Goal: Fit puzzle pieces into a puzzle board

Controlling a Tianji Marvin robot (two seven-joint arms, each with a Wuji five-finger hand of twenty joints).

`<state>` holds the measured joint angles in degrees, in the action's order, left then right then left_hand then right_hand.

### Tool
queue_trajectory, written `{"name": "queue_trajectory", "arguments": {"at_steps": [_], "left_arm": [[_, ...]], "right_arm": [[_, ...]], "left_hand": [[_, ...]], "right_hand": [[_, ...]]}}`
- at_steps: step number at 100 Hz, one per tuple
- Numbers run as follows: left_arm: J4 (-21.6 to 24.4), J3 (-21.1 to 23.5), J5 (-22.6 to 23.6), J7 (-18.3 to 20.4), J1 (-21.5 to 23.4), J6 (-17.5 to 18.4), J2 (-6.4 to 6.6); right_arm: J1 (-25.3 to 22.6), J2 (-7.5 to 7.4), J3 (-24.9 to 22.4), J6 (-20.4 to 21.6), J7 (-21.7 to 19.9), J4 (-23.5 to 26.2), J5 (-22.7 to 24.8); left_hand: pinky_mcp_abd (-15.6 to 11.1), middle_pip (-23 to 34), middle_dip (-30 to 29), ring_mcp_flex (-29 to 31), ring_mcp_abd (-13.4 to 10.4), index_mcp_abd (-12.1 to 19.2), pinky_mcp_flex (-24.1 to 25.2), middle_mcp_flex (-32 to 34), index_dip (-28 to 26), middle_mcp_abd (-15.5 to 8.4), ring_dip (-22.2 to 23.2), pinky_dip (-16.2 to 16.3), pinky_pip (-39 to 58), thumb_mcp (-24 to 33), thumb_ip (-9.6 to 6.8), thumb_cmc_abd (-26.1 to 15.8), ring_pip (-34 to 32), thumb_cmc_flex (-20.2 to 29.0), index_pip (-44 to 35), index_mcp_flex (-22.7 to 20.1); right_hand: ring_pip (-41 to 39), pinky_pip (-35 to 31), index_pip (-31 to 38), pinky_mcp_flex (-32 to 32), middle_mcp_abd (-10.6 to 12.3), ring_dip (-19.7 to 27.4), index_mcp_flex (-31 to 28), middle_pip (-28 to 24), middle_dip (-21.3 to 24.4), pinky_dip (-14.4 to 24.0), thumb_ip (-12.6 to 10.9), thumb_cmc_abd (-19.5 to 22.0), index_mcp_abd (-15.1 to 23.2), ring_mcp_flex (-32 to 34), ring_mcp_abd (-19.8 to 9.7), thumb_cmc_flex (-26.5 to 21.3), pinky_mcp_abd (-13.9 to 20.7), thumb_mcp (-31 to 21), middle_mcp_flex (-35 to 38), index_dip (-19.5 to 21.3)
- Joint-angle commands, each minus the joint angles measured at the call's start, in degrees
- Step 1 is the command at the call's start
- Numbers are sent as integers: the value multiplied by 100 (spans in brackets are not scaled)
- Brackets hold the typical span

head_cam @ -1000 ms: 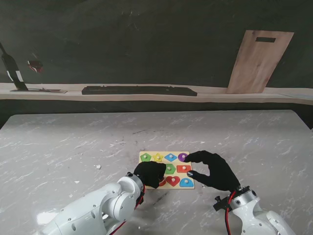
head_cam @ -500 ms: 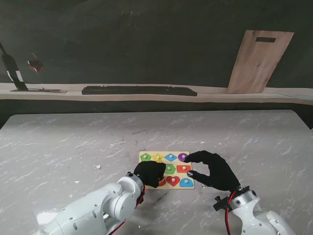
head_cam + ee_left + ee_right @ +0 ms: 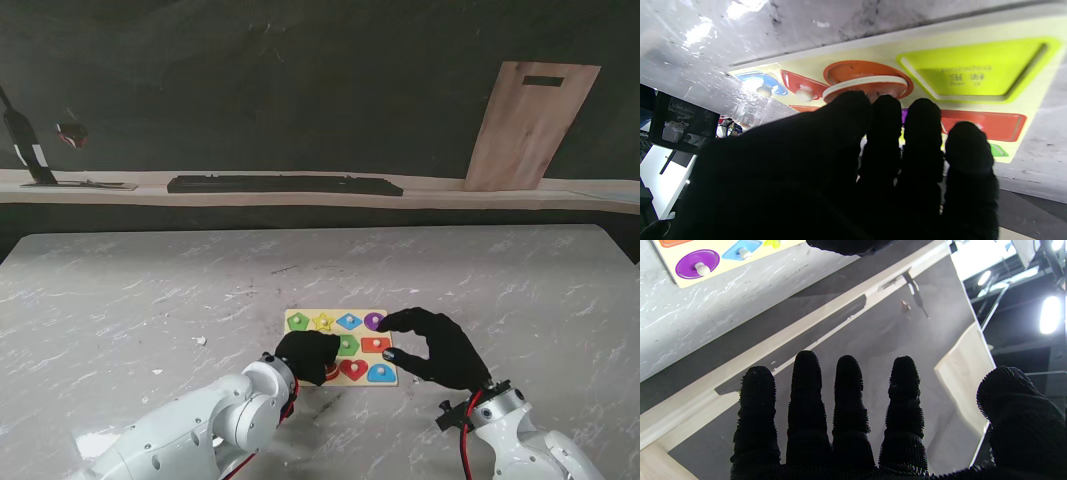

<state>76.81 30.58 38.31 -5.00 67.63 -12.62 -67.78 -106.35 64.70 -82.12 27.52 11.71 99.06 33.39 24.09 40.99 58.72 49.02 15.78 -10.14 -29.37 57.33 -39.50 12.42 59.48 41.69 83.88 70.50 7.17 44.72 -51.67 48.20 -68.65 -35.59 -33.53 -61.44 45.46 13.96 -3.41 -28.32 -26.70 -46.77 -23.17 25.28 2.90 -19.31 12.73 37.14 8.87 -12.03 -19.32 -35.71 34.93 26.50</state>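
Your left hand (image 3: 306, 355) covers the puzzle board's (image 3: 384, 315) 8 o'clock corner, fingers together at the round red piece (image 3: 867, 81), grip not visible, while your right hand (image 3: 436, 347), spread and empty, waits at the board's 4 o'clock.

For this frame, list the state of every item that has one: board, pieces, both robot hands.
puzzle board: flat on the table, most slots filled.
orange round piece: tilted, not seated, at the left robot hand's fingertips.
lime slot: empty.
purple round piece: seated.
left robot hand: over the board's near-left corner; grip unclear.
right robot hand: open, holding nothing.
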Motion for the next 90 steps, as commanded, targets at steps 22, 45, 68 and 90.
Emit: {"name": "queue_trajectory", "arguments": {"at_steps": [22, 45, 68, 90], "left_arm": [[-84, -117, 99, 74, -74, -35, 20], [-110, -176, 71, 111, -99, -75, 12], [-69, -240, 54, 264, -134, -152, 37], [65, -249, 11, 498, -131, -250, 95]], "right_arm": [[-43, 28, 6, 6, 8, 20, 5], [-47, 30, -1, 11, 20, 18, 7], [-52, 31, -8, 20, 24, 18, 4], [-57, 33, -15, 34, 22, 18, -11]], "left_hand": [[86, 29, -65, -88, 126, -95, 30, -17, 87, 57, -39, 172, 135, 110, -170, 16, -97, 225, -93, 179], [75, -68, -127, -117, 145, -83, 46, -27, 217, 91, -92, 172, 123, -29, -129, -58, -51, 294, 2, 146], [49, -289, -222, -218, 184, -64, 106, -78, 469, 170, -117, 164, 77, -395, -111, -264, -18, 397, 172, 132], [-10, -413, -126, -607, 42, -29, 281, -373, 708, 290, -363, 191, -23, -1789, 94, -609, -366, 450, 590, 222]], "right_hand": [[-74, -94, 25, -44, 172, -23, -64, 23, -12, 51, -61, 159, 109, -82, -163, -78, 75, 74, 125, 56], [-77, -89, 27, -49, 167, -24, -67, 24, -12, 50, -60, 160, 108, -78, -166, -79, 75, 77, 128, 56], [-74, -91, 28, -45, 165, -23, -75, 21, -13, 51, -61, 163, 92, -85, -161, -80, 78, 75, 129, 56], [-76, -93, 30, -43, 167, -23, -71, 19, -13, 52, -61, 160, 90, -77, -166, -82, 75, 75, 134, 56]]}}
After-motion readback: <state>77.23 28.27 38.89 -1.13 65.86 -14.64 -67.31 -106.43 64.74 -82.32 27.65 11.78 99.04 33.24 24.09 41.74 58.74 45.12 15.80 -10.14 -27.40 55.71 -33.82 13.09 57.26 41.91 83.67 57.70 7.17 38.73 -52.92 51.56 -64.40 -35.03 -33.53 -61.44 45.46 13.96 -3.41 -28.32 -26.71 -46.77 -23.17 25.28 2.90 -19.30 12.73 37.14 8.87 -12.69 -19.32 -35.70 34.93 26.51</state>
